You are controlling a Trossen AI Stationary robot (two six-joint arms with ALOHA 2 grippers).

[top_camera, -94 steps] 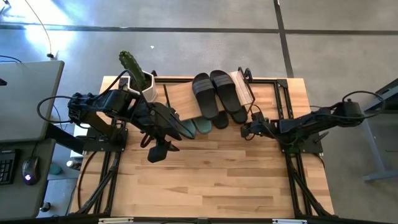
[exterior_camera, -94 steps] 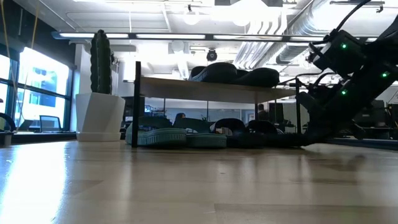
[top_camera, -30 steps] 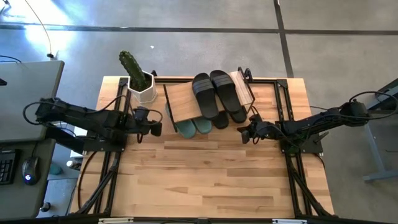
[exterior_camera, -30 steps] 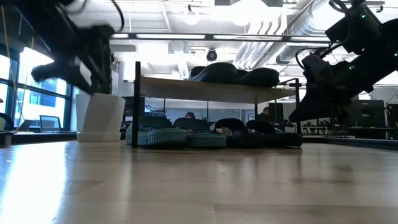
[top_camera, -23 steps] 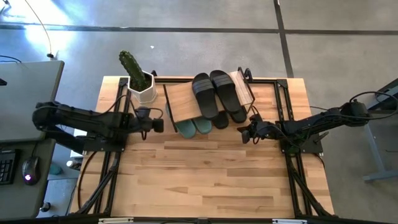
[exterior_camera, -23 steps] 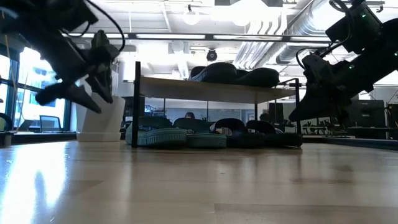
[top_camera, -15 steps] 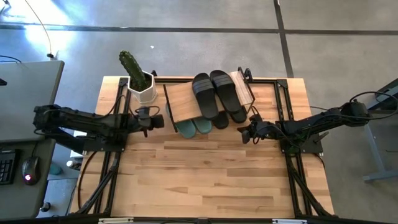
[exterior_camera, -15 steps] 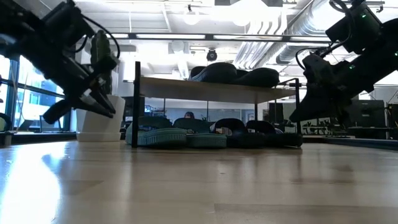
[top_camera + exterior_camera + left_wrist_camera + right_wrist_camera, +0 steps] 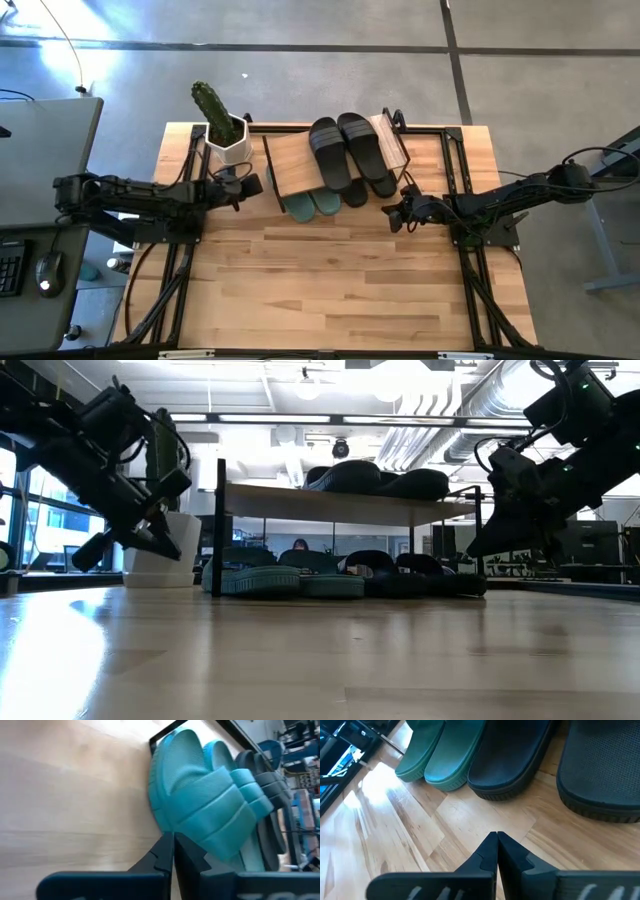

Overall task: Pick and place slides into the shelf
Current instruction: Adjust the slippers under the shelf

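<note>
The shelf stands at the table's far middle on its black wire legs. Two black slides lie on its top board. Under it, on the table, rest two green slides and black slides, their ends sticking out toward the near edge. My left gripper is shut and empty, above the table just left of the green slides. My right gripper is shut and empty, near the shelf's right near corner, facing the lower slides.
A white pot with a cactus stands at the far left, right behind my left gripper. The near half of the wooden table lies bare in front of the shelf. A desk with a mouse sits beyond the left edge.
My left gripper has swung toward the far edge and the shelf's left near corner, sunk lower, rolled, and shut on nothing. My right gripper has risen a little and shifted; all the slides have stayed where they were.
</note>
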